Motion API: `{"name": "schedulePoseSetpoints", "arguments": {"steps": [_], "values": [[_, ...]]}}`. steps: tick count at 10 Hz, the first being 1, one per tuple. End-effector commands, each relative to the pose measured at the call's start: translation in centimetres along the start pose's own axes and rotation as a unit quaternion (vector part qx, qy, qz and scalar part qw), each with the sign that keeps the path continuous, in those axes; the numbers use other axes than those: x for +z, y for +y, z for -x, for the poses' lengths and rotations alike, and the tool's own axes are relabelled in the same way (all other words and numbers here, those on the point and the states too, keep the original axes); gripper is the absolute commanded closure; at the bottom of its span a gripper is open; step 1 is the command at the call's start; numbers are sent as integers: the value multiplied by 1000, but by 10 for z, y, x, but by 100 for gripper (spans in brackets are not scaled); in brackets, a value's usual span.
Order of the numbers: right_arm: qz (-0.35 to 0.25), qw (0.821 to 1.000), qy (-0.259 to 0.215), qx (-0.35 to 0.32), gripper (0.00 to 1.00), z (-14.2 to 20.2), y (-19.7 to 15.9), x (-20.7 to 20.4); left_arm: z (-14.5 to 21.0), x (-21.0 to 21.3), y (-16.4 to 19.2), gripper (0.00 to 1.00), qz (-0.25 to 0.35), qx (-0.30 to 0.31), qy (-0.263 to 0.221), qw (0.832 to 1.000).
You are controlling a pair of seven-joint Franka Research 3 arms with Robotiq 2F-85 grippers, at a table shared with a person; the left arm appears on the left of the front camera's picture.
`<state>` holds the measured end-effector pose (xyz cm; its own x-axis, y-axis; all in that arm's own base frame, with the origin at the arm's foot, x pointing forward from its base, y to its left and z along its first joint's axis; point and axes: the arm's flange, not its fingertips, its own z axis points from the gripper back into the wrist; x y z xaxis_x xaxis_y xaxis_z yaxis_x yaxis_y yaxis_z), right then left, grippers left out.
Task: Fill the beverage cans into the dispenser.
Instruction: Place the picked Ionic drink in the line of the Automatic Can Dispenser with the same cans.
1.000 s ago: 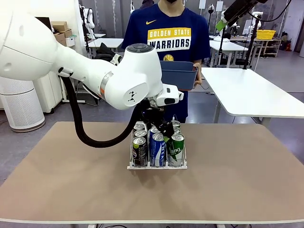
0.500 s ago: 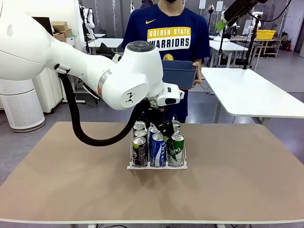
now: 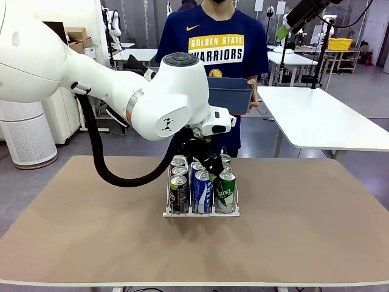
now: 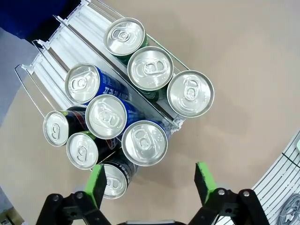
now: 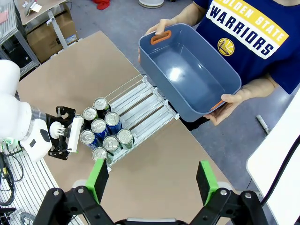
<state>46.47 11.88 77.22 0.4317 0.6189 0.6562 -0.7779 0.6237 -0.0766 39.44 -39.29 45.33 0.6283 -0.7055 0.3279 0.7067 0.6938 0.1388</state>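
Observation:
Several beverage cans stand in the dispenser (image 3: 200,213) at the table's middle: black cans (image 3: 179,193) in the left lane, blue (image 3: 201,191) in the middle, green (image 3: 226,190) on the right. My left gripper (image 3: 210,163) hangs open just above the can tops and holds nothing. In the left wrist view its green pads (image 4: 96,184) straddle the front blue can (image 4: 144,143) from above, with the dispenser's bare white lanes (image 4: 70,29) behind the cans. My right gripper (image 5: 152,180) is open and empty, high above the table, looking down on the dispenser (image 5: 143,101) and cans (image 5: 104,132).
Across the table a person holds an empty blue-grey bin (image 3: 228,94) (image 5: 187,77) in both hands. The tan table (image 3: 304,219) is bare around the dispenser. White tables stand behind on the right.
The left arm has shifted slightly. Its gripper stays open over the cans, and the cans have not moved.

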Motion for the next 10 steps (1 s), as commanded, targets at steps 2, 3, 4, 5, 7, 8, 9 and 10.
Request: {"name": "schedulePoseSetpoints", "arguments": {"steps": [2, 3, 4, 5, 7, 8, 9, 10], "values": [[0, 1000, -1, 0, 0, 1, 0, 1, 0, 0, 3, 0, 7, -1, 0, 1000], [0, 1000, -1, 0, 0, 1, 0, 1, 0, 0, 3, 0, 7, -1, 0, 1000], [0, 1000, -1, 0, 0, 1, 0, 1, 0, 0, 3, 0, 7, -1, 0, 1000], [0, 1000, -1, 0, 0, 1, 0, 1, 0, 0, 3, 0, 7, -1, 0, 1000], [0, 1000, -1, 0, 0, 1, 0, 1, 0, 0, 3, 0, 7, -1, 0, 1000], [0, 1000, -1, 0, 0, 1, 0, 1, 0, 0, 3, 0, 7, -1, 0, 1000], [0, 1000, -1, 0, 0, 1, 0, 1, 0, 0, 3, 0, 7, -1, 0, 1000], [0, 1000, -1, 0, 0, 1, 0, 1, 0, 0, 0, 0, 0, 0, 0, 1000]]}}
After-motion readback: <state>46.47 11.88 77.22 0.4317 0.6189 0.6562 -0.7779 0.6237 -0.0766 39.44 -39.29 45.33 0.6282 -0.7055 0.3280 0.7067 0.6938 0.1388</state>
